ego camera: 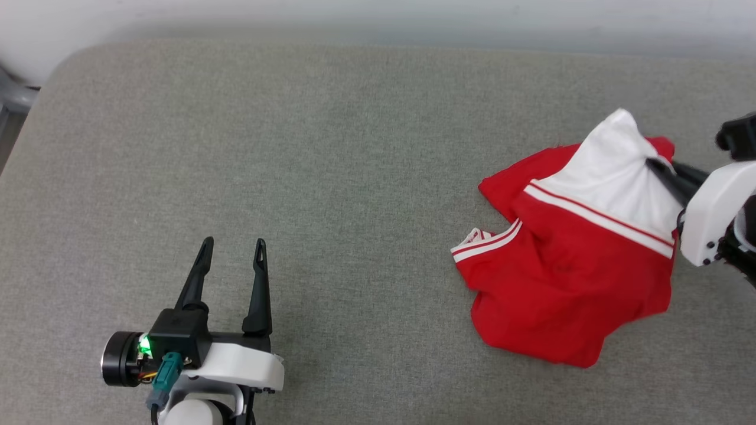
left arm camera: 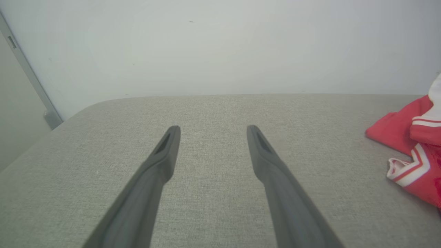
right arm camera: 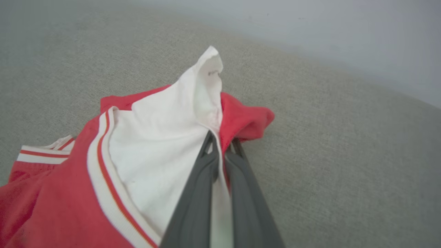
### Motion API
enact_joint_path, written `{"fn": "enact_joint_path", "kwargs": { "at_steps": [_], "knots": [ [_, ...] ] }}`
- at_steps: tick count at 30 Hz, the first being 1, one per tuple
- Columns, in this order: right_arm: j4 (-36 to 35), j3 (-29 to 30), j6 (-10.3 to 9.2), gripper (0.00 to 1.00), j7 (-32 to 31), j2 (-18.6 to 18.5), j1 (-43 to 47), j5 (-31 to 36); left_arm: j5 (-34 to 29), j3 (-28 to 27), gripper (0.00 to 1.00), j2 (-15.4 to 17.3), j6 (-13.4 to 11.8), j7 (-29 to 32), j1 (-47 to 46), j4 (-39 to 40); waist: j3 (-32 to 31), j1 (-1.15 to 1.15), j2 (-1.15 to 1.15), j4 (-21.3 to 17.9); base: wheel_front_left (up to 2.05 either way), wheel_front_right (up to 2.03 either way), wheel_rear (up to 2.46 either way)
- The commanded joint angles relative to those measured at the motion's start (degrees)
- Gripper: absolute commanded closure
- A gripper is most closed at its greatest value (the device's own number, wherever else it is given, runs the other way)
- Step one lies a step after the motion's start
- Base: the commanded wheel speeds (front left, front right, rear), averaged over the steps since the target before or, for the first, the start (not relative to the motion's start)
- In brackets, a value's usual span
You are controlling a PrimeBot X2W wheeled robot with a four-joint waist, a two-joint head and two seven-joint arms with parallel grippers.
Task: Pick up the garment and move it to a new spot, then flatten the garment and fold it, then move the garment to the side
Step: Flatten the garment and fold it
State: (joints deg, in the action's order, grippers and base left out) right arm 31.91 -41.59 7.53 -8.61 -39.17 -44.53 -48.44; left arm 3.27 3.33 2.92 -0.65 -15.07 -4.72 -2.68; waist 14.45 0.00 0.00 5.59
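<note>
The garment [ego camera: 567, 277] is a red jersey with a white sleeve and striped trim, crumpled at the right of the grey surface. My right gripper [ego camera: 654, 164] reaches in from the right edge and is shut on the white sleeve's edge, which stands up in a peak. In the right wrist view the two dark fingers [right arm camera: 206, 172] pinch white and red cloth of the garment [right arm camera: 151, 151] between them. My left gripper [ego camera: 233, 243] rests open at the lower left, far from the jersey, nothing between its fingers. The left wrist view shows the open left gripper [left arm camera: 213, 129] and the garment [left arm camera: 413, 151] at its right edge.
A grey fabric-covered surface [ego camera: 331, 147] spans the view, with a rounded corner at the far left and a pale wall [ego camera: 378, 18] behind it. A grey frame piece [left arm camera: 31, 79] stands by the left corner.
</note>
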Motion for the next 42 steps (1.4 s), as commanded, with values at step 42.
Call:
{"fn": "enact_joint_path", "kwargs": {
  "at_steps": [42],
  "knots": [
    [6.5, -18.3, -0.07, 1.00, 6.7, 35.6, 5.8, 18.5, 1.4, -0.2, 0.00, -0.1, -1.7, -0.2, 3.0, 0.2, -3.9, 0.00, 0.00, 5.2, 0.00, 0.00, 0.00]
  ]
}}
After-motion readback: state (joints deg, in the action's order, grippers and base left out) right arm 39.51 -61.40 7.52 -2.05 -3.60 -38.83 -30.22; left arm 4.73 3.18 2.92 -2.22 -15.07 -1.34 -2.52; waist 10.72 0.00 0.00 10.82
